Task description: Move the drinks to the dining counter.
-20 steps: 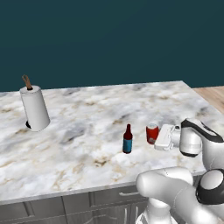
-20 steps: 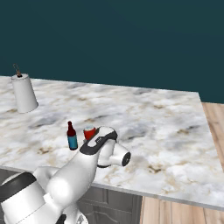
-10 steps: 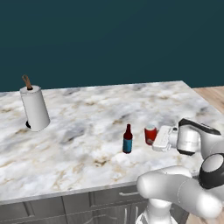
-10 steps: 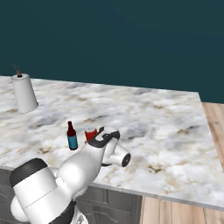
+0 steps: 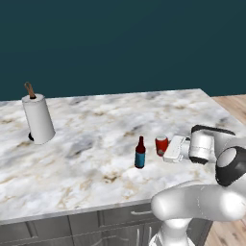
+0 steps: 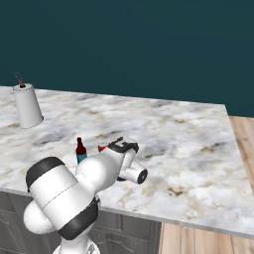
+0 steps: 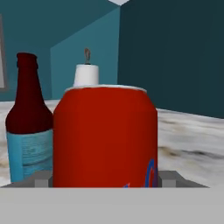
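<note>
The wide white marble dining counter (image 5: 96, 158) with grey-brown veins spreads over dark grey drawers, set against a dark teal wall. On its far left stands a tall white paper-towel roll (image 5: 38, 119) on a holder with a brown stem, well apart from everything else. Toward the near right of the slab, the slim dark bottle with a red neck and blue label (image 5: 140, 153) stands upright, and just to its right stands the small red soda can with a silver top (image 5: 161, 145), also upright, the two close but not touching. The white arm's two-finger gripper (image 5: 169, 150) lies low and level at the can's right side, reaching in from the right. In the hand view the can (image 7: 105, 138) sits large between the two grey fingertips (image 7: 42, 179), which stand spread apart on either side of it, with no visible gaps; whether they touch it cannot be told. The bottle (image 7: 27, 122) stands just left of the can there, and the roll (image 7: 89, 74) shows behind.
</note>
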